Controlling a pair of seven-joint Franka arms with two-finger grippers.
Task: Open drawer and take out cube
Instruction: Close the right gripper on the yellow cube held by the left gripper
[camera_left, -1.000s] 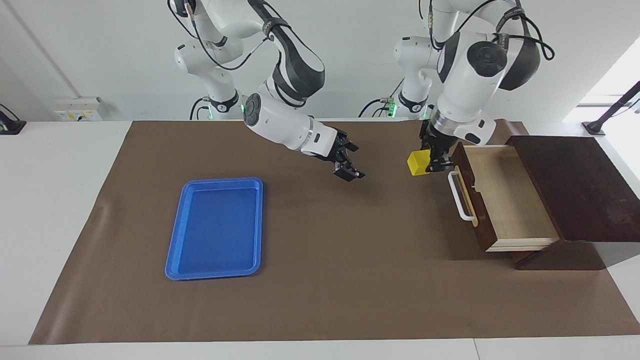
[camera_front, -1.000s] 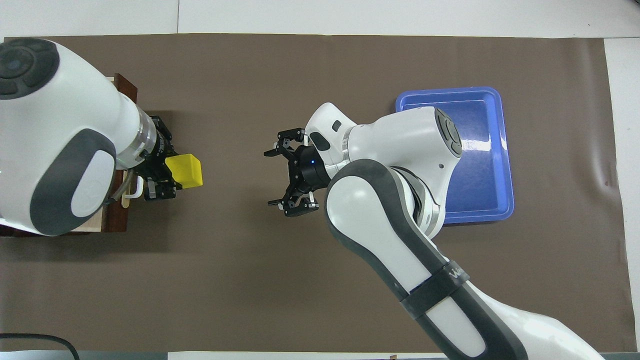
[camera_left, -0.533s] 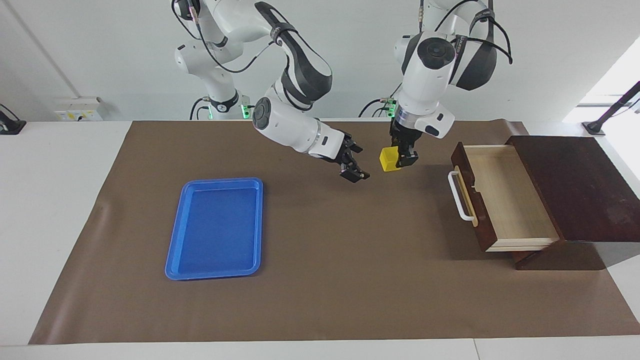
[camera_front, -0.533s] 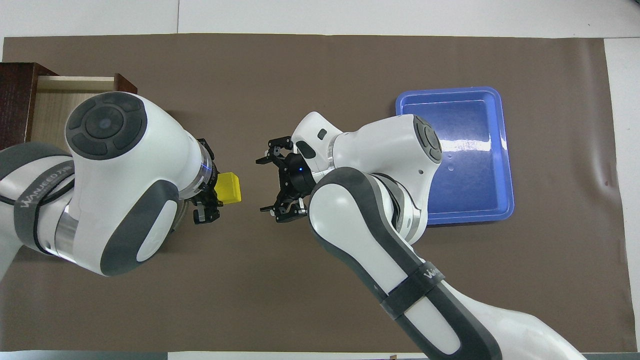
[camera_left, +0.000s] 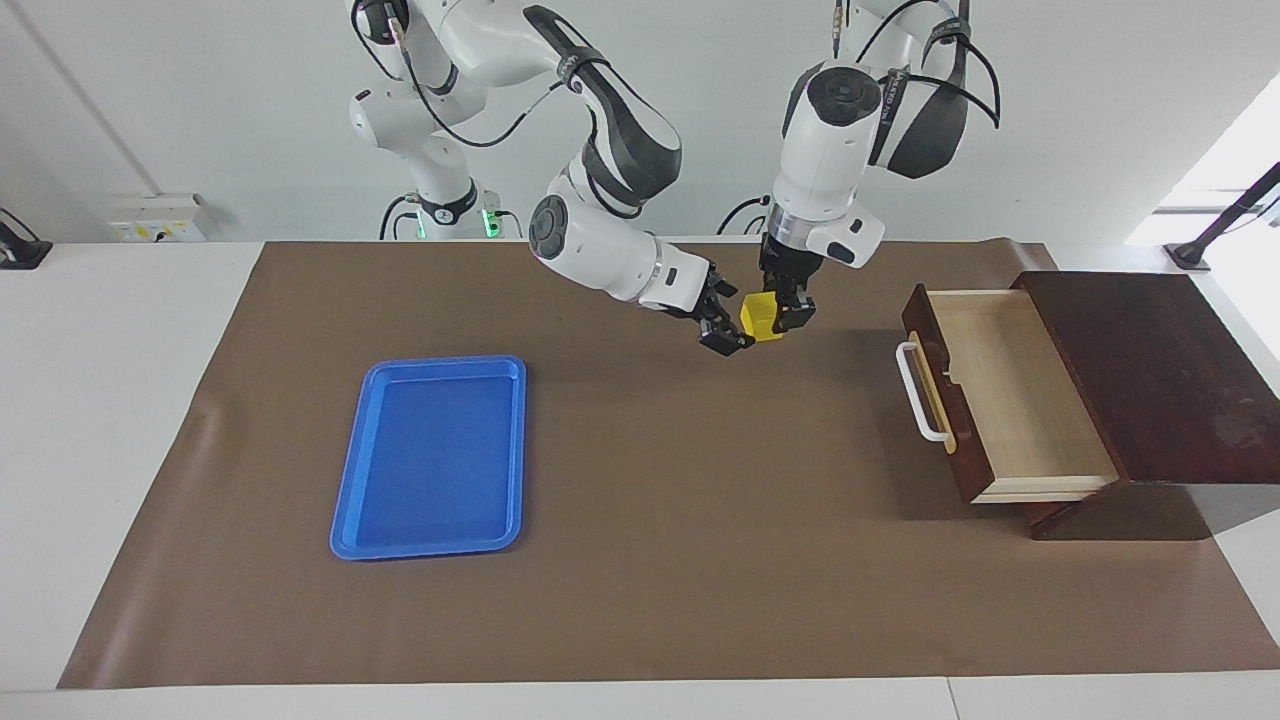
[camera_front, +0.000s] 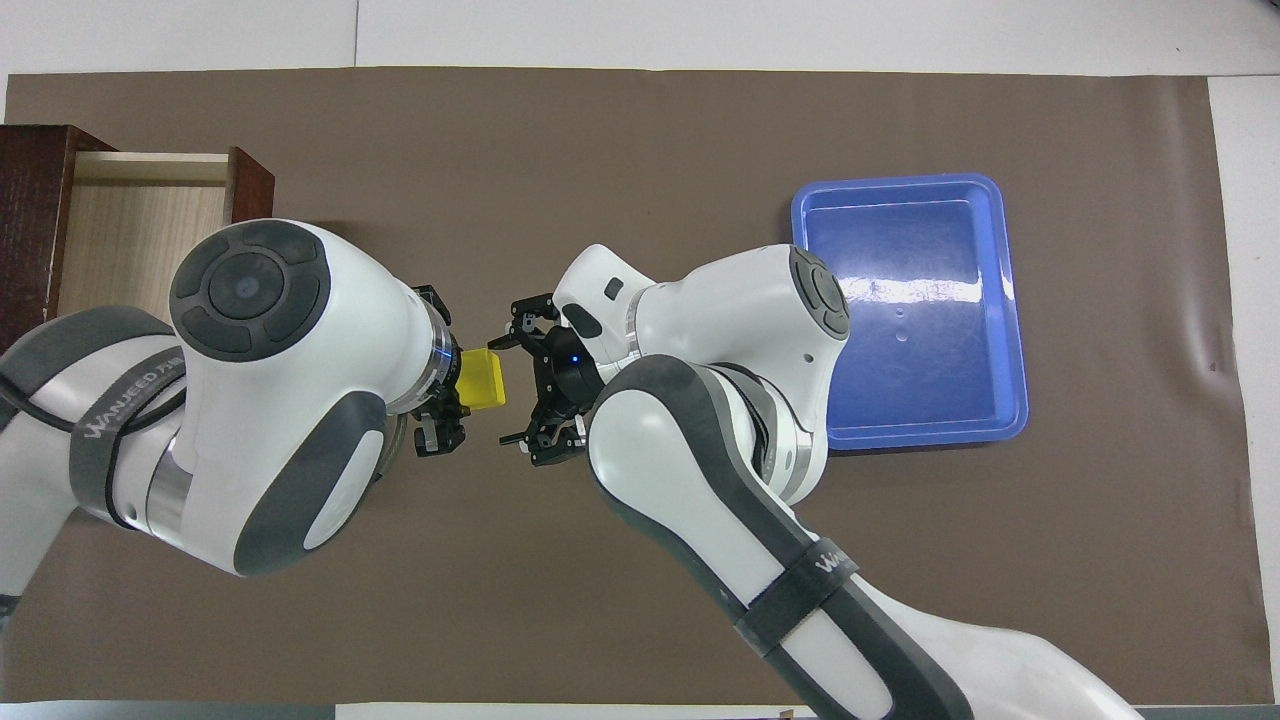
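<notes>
Pinching the cube between closed left gripper fingers, up over the brown mat toward the robots' edge of the table. Hovering right gripper beside it, fingers spread, tips flanking cube without clear contact. Standing pulled-out: drawer at left arm's end.

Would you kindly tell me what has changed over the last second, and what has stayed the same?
The left gripper, shut on the cube, carried it away from the open drawer toward the middle of the table. The right gripper, open, moved to meet it and now reaches the cube, without closing on it yet. The drawer and the blue tray have not moved.
</notes>
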